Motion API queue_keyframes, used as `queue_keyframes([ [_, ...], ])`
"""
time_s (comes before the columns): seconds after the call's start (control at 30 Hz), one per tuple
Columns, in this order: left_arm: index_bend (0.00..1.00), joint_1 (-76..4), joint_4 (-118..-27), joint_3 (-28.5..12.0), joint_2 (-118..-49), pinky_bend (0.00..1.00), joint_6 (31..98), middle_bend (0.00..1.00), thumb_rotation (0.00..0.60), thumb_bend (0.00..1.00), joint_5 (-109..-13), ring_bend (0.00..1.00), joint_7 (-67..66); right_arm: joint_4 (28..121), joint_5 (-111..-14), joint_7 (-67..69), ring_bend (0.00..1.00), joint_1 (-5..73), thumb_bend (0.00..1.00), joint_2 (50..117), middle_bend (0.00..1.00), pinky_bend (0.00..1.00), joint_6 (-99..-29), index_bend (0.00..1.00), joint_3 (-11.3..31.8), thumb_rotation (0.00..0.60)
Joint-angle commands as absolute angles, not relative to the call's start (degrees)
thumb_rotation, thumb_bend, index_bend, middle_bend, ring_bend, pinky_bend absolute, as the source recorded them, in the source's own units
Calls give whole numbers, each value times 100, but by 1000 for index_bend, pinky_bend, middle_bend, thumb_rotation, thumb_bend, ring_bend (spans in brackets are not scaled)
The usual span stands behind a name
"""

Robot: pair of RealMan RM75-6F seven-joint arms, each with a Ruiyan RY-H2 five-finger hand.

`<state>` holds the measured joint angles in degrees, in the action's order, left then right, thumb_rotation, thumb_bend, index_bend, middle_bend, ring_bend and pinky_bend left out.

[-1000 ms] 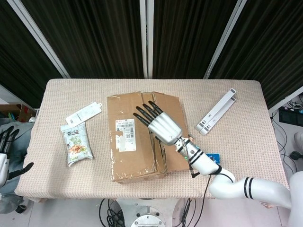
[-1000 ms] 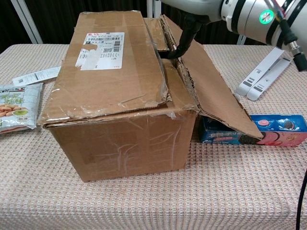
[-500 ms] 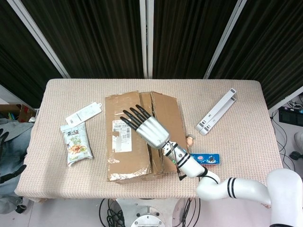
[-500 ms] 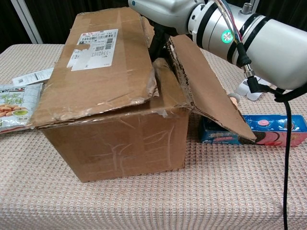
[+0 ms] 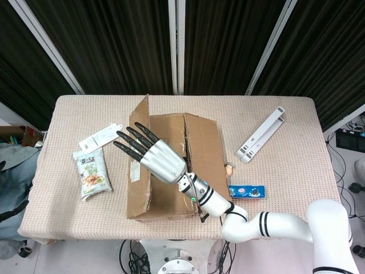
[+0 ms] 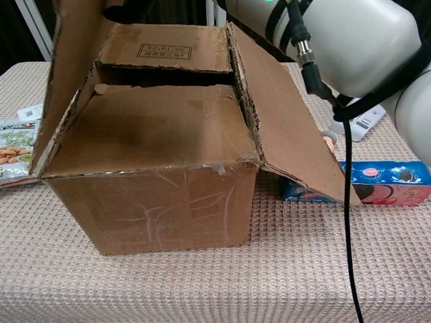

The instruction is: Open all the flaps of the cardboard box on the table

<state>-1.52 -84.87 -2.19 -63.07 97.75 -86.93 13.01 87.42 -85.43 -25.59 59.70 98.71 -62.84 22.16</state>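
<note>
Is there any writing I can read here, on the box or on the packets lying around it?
Inner flap of the cardboard box: a framed printed code, too blurred to read.
Blue biscuit box: pictures of biscuits, brand not legible.
Snack bag: print too small to read.
White tag: print too small to read.

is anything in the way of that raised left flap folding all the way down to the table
Possibly. The snack bag and white card lie on the table left of the box, where the flap would swing down. The right robot hand is at the flap itself; nothing sits between them.
</note>
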Motion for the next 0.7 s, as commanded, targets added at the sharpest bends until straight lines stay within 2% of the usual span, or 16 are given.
queue_keyframes([
  [0.03,46,-118,-8457,-242,-6291,179,9774,27,600,91,-8671,67,1361,8736,-8473,-2937,0,6318,104,10072,0,0,-6140,0,2435,600],
  [0.2,46,-56,-8403,-291,-6266,179,9782,27,599,92,-8618,67,1471,8474,-8356,-3187,0,6791,75,10499,0,0,-5989,0,2619,600],
  [0.47,46,-7,-8416,-362,-6205,180,9820,27,599,92,-8645,67,1490,7361,-8152,-3261,0,7602,47,11397,0,0,-5812,0,2835,600],
  [0.7,46,27,-8469,-407,-6116,180,9811,27,600,91,-8641,67,1471,7219,-8219,-3145,0,7580,46,11353,0,0,-6028,0,2733,600],
])
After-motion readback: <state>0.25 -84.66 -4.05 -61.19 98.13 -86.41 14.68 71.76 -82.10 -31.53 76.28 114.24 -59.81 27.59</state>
